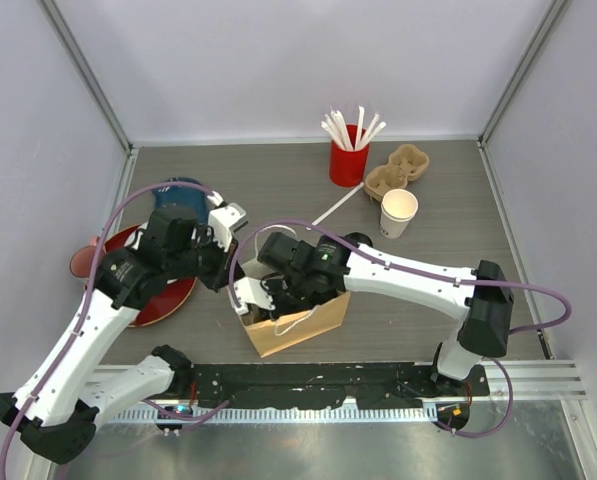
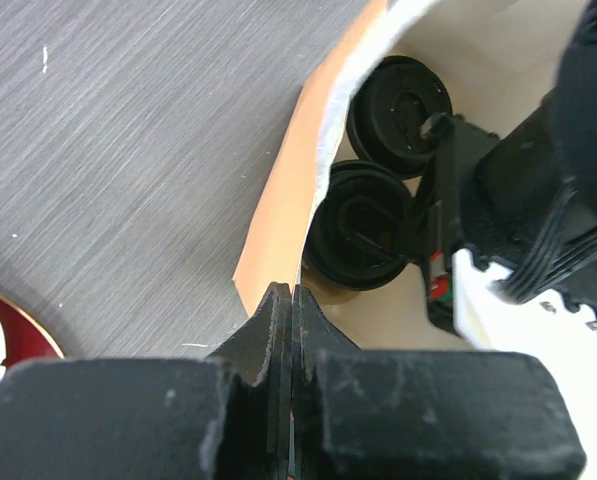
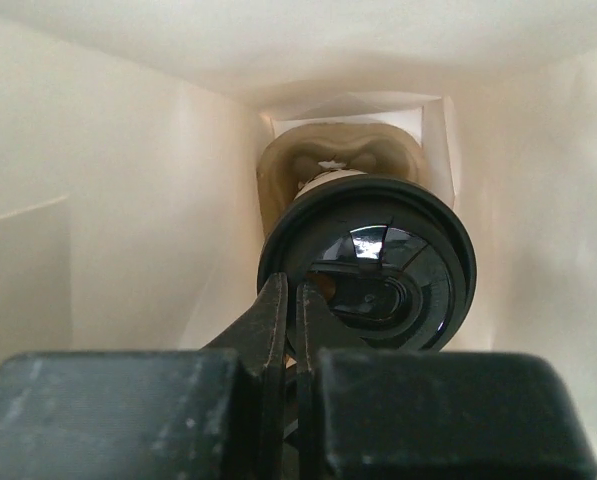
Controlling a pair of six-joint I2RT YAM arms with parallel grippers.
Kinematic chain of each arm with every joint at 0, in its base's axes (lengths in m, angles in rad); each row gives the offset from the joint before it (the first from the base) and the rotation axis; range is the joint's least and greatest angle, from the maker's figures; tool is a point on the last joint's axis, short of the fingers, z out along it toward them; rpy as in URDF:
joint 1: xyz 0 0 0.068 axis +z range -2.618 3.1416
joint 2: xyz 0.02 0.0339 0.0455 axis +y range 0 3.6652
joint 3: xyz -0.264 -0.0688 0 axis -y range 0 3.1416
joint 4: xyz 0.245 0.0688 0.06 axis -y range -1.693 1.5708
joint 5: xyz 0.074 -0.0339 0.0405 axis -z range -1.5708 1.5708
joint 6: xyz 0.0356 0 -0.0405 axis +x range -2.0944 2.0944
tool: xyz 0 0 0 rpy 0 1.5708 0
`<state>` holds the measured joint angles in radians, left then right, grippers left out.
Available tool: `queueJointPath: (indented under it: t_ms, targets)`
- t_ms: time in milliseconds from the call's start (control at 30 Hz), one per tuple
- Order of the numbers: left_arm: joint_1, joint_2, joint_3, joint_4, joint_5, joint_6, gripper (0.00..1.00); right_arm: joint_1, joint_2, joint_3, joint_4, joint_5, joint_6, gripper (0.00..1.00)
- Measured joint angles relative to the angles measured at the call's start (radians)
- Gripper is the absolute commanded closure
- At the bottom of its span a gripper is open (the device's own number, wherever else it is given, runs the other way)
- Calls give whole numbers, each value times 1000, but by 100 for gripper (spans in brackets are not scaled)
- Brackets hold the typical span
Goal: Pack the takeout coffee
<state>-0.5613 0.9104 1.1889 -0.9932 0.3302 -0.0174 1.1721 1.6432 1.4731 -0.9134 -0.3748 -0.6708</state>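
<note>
A brown paper bag (image 1: 303,328) stands open at the near middle of the table. Inside it are two takeout coffee cups with black sip lids (image 2: 399,102) (image 2: 361,226), side by side. My left gripper (image 2: 292,294) is shut on the bag's rim (image 2: 316,170), at the bag's left edge (image 1: 236,284). My right gripper (image 3: 295,291) reaches down inside the bag and is shut on the rim of one cup's black lid (image 3: 378,268). A pulp carrier (image 3: 336,155) shows on the bag floor behind that cup. The right gripper's body (image 2: 523,190) stands next to both lids.
A red cup of white straws (image 1: 348,160) stands at the back. Beside it are a pulp cup carrier (image 1: 398,170) and a lidless white cup (image 1: 399,212). One loose straw (image 1: 338,208) lies on the table. A red plate (image 1: 163,295) and a blue object (image 1: 183,190) are at left.
</note>
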Motion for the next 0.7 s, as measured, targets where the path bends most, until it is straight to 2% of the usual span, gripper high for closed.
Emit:
queueJointPath:
  t_ms: [300, 700]
  targets:
    - [2, 31, 14, -7, 38, -57, 100, 8, 100, 75, -22, 11, -5, 99]
    - [3, 40, 21, -13, 74, -95, 100, 20, 129, 63, -14, 14, -16, 99]
